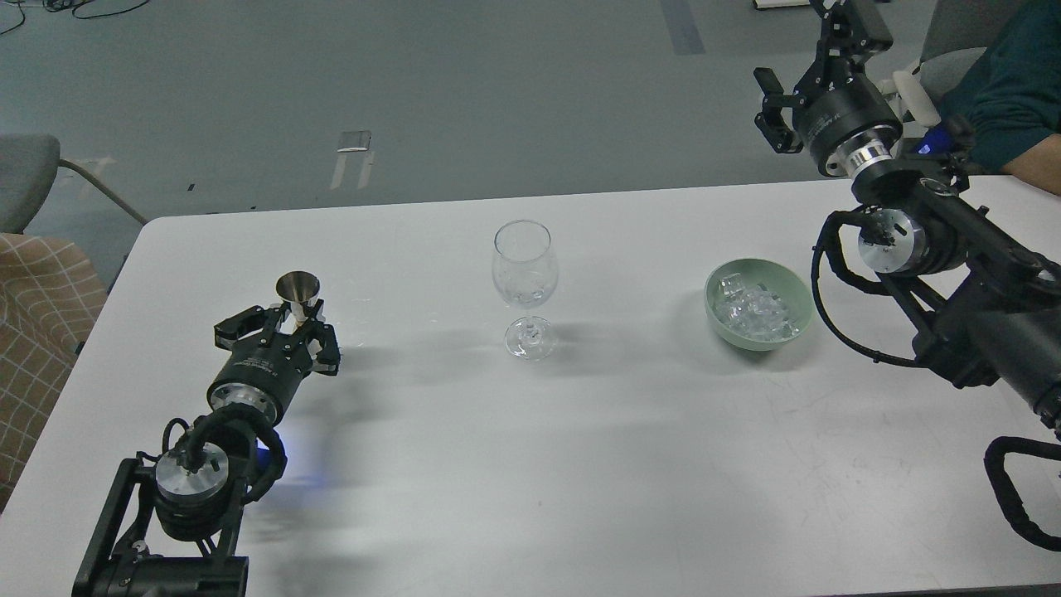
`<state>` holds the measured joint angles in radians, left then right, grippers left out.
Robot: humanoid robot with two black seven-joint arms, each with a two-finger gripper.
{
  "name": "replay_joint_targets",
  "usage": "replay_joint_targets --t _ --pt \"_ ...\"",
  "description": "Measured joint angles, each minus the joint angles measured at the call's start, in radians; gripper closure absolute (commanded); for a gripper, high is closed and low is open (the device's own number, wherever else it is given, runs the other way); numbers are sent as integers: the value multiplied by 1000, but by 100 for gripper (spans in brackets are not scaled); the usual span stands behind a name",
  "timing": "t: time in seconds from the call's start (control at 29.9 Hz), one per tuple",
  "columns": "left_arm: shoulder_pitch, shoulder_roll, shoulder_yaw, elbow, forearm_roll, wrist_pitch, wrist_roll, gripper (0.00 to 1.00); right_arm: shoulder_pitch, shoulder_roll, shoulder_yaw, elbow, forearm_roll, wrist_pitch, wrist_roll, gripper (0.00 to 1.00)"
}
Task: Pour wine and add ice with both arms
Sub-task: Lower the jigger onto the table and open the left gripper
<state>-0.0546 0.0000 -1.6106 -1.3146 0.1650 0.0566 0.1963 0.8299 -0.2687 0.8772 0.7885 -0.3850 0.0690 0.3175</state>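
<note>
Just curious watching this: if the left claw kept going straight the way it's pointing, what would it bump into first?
The left gripper points away up the table at the small metal jigger cup, whose base already sits between its fingers, so it would likely meet that first.

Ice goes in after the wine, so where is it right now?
In the head view the ice sits in the green bowl on the table's right side, right of the wine glass.

The counter is plain white; the floor behind it dull grey. A pale green bowl holds clear, glassy ice. The wine glass is clear, the small metal cup shiny silver. Both arms are black with silver discs, left and right. A tan cloth with a white check shows at left
</note>
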Motion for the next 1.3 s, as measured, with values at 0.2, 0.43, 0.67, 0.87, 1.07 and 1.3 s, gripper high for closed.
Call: replay_joint_targets --t 0.2,0.43,0.67,0.87,1.07,1.3 --pt "0 0 0 6 1 0 0 67 0 0 0 0 0 0 0 0" --pt "-1 0 0 20 8 0 0 65 0 0 0 0 0 0 0 0" --pt "-1 0 1 24 9 -6 -1 59 0 -2 0 0 0 0 0 0" --pt "-1 0 2 25 10 -6 -2 56 0 -3 0 0 0 -1 0 0" --pt "-2 0 2 36 11 -6 -2 52 0 -3 0 -1 0 -2 0 0" --pt "-2 0 2 37 11 -6 -6 35 0 -1 0 -1 0 -12 0 0"
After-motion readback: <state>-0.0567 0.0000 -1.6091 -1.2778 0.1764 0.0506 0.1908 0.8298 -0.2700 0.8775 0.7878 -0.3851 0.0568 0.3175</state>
